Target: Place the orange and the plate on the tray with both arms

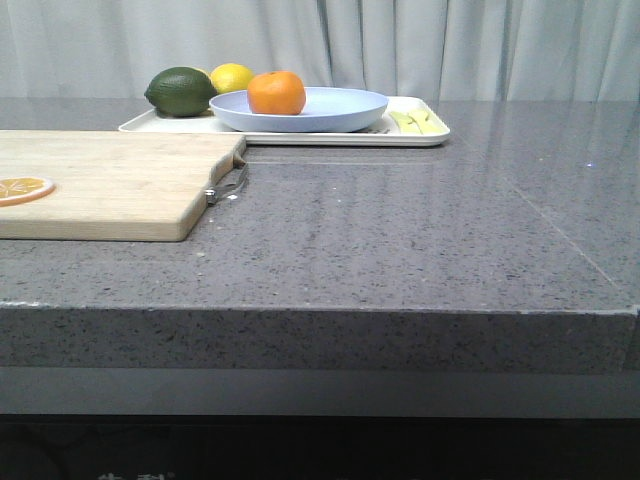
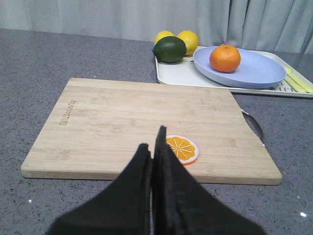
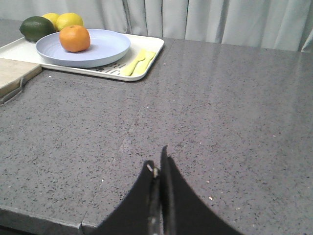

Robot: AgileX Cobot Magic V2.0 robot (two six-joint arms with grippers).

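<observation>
The orange point(image 1: 277, 92) sits on the pale lavender-blue plate point(image 1: 340, 112), which lies on the cream-white tray point(image 1: 420, 135) at the back of the table. They also show in the left wrist view, orange point(image 2: 225, 58), plate point(image 2: 259, 71), tray point(image 2: 176, 73), and in the right wrist view, orange point(image 3: 75, 38), plate point(image 3: 105, 49), tray point(image 3: 146, 46). My left gripper point(image 2: 152, 142) is shut and empty, above the near edge of the cutting board. My right gripper point(image 3: 157, 164) is shut and empty, over bare counter near the front edge. Neither gripper shows in the front view.
A wooden cutting board point(image 1: 110, 185) with a metal handle point(image 1: 230, 185) lies at front left, an orange slice point(image 2: 182, 148) on it. A dark green lime point(image 1: 180, 91) and yellow lemons point(image 1: 232, 77) sit on the tray's left end; pale yellow cutlery point(image 3: 139, 61) on its right end.
</observation>
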